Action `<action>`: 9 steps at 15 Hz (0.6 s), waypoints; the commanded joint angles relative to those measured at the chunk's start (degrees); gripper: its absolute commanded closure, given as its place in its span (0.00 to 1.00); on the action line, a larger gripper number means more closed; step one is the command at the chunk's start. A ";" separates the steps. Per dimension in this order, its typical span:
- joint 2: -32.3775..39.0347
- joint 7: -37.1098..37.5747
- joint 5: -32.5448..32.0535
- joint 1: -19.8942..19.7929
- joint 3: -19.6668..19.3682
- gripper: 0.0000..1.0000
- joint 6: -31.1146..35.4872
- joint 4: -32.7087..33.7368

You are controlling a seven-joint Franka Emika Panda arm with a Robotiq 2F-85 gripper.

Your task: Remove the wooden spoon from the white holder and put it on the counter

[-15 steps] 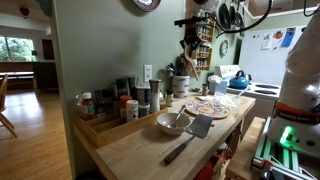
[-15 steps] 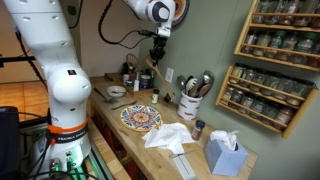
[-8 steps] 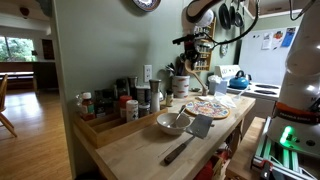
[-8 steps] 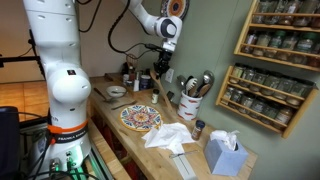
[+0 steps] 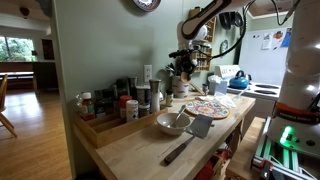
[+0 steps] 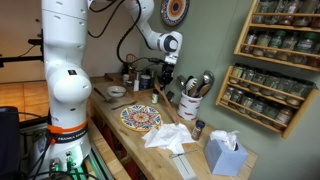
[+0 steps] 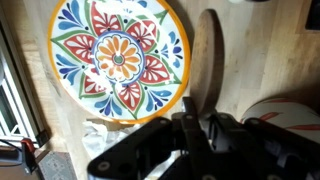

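My gripper (image 7: 196,122) is shut on the wooden spoon (image 7: 206,50), whose handle runs between the fingers and whose bowl points away over the wooden counter (image 7: 235,60). In an exterior view the gripper (image 6: 161,82) holds the spoon (image 6: 156,94) low over the counter, just beside the white holder (image 6: 188,106), which still has several utensils in it. The holder's rim shows in the wrist view (image 7: 292,112). In an exterior view the gripper (image 5: 183,66) hangs next to the holder (image 5: 180,86).
A colourful painted plate (image 6: 140,118) (image 7: 118,55) lies beside the spoon. A white cloth (image 6: 166,136), a tissue box (image 6: 226,156), a bowl (image 5: 172,123), a spatula (image 5: 190,136), spice racks (image 6: 265,80) and jars (image 5: 125,100) by the wall crowd the counter.
The arm has come down from well above the holder, carrying the spoon down to just over the counter between the plate and the holder.
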 commanded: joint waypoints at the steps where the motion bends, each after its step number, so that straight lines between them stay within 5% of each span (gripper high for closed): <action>1: 2.97 5.92 -5.46 2.14 -1.84 0.97 4.24 -0.24; 6: 5.99 12.33 -10.95 3.88 -3.37 0.97 6.57 -0.61; 9: 6.20 9.55 -10.01 4.24 -3.52 0.97 10.62 -2.26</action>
